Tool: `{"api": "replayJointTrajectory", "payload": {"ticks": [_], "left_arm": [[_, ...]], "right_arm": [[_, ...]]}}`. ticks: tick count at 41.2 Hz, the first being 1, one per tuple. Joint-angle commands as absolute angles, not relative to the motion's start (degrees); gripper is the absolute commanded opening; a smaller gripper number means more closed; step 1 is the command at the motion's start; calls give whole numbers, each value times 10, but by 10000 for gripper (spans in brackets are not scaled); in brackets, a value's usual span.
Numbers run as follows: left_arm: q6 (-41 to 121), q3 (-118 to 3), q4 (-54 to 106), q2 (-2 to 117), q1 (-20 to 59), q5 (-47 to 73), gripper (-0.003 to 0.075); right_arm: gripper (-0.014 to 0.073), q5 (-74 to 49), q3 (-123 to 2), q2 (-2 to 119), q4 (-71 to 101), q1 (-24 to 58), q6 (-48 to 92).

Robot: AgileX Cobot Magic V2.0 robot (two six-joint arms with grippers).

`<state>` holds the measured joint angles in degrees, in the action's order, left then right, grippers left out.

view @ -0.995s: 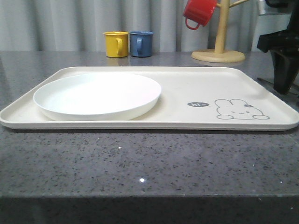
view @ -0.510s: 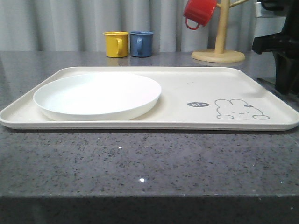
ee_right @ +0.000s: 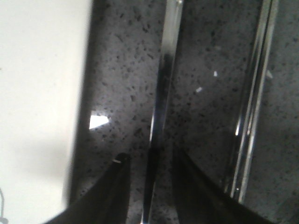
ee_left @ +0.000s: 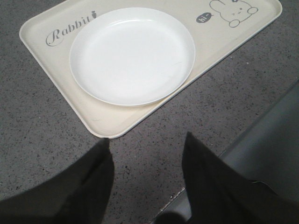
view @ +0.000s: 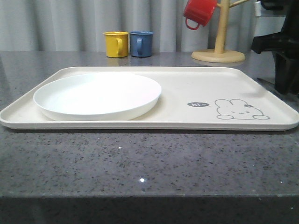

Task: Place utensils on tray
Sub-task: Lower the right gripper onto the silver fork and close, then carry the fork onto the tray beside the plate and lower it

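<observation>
The cream tray (view: 187,88) with the rabbit drawing lies across the counter. Beside its rim (ee_right: 42,93), on the dark counter, lies a slim silver utensil handle (ee_right: 166,56); whether it is the fork or the spoon is hidden. My right gripper (ee_right: 148,153) is open and low over it, one finger on each side of the handle, with a gap to each. The pair of chopsticks (ee_right: 256,84) lies parallel, just beyond the far finger. My left gripper (ee_left: 147,139) hangs open and empty above the counter, off the tray's corner (ee_left: 107,123).
A round white plate (view: 98,95) covers the tray's left half. Yellow (view: 116,44) and blue (view: 141,44) mugs stand at the back. A red mug (view: 199,12) hangs on a wooden mug tree (view: 218,55). My right arm (view: 285,56) fills the right edge.
My right arm has shifted slightly to the left at the frame's right edge, then held still. Tray, plate and mugs have not moved.
</observation>
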<state>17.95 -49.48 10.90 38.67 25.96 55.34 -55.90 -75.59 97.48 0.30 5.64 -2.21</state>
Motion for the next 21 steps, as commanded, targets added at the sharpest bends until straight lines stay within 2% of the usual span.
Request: {"api": "replayJointTrajectory", "payload": {"ticks": [1,7,16,21], "left_arm": [[174,-510,121,386,264,515,338],[174,-510,121,386,264,515,338],[174,-510,121,386,264,515,338],[174,-510,121,386,264,515,338]], "right_arm": [[243,-563,-774,955,4,54,-22],[199,-570,-774,962,8,54,-22],[17,-557,-774,960,23,54,-22],[-1,-557,-774,955,19,54,-22]]}}
